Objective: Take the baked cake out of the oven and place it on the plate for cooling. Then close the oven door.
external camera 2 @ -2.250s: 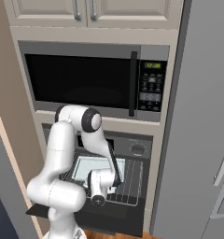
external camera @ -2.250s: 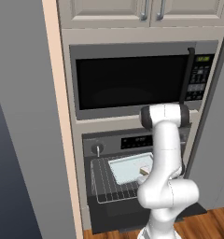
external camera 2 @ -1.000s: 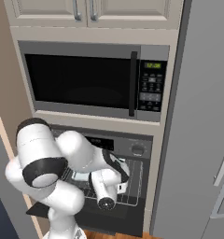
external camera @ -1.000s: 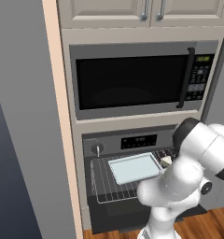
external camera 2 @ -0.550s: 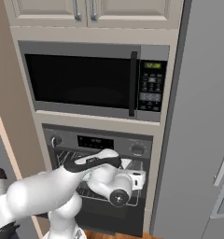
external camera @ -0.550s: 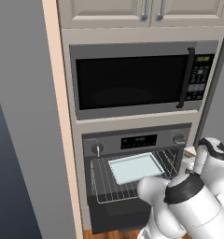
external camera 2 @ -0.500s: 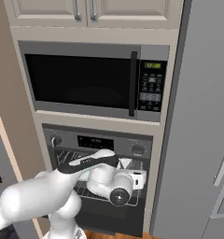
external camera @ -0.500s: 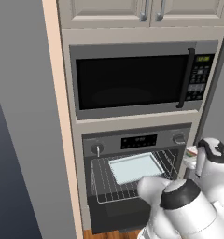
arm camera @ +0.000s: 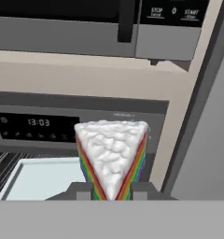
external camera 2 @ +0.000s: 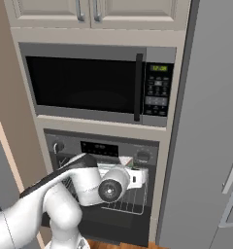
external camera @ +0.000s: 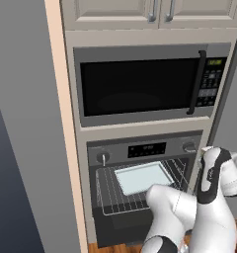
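My gripper [arm camera: 112,190] is shut on the cake [arm camera: 112,156], a wedge with white icing and rainbow layers that stands upright between the fingers. In the right base view the gripper [external camera 2: 136,177] hangs in front of the right side of the oven [external camera 2: 96,149], with the cake [external camera 2: 124,159] showing just above it. The oven [external camera: 147,149] stands open, its oven door [external camera: 123,230] folded down below the wire rack [external camera: 110,195]. A pale tray [external camera: 142,177] lies bare on the rack. The plate is out of view.
A black-windowed microwave [external camera: 140,81] with a vertical handle sits above the oven, with cream cupboards [external camera 2: 89,12] over it. A tall grey panel [external camera 2: 206,121] rises close on the right. My own white arm [external camera: 189,217] crosses the oven's lower right.
The arm has swung out of the oven toward the right, carrying the cake off the tray and up in front of the oven's right side. The tray now lies bare.
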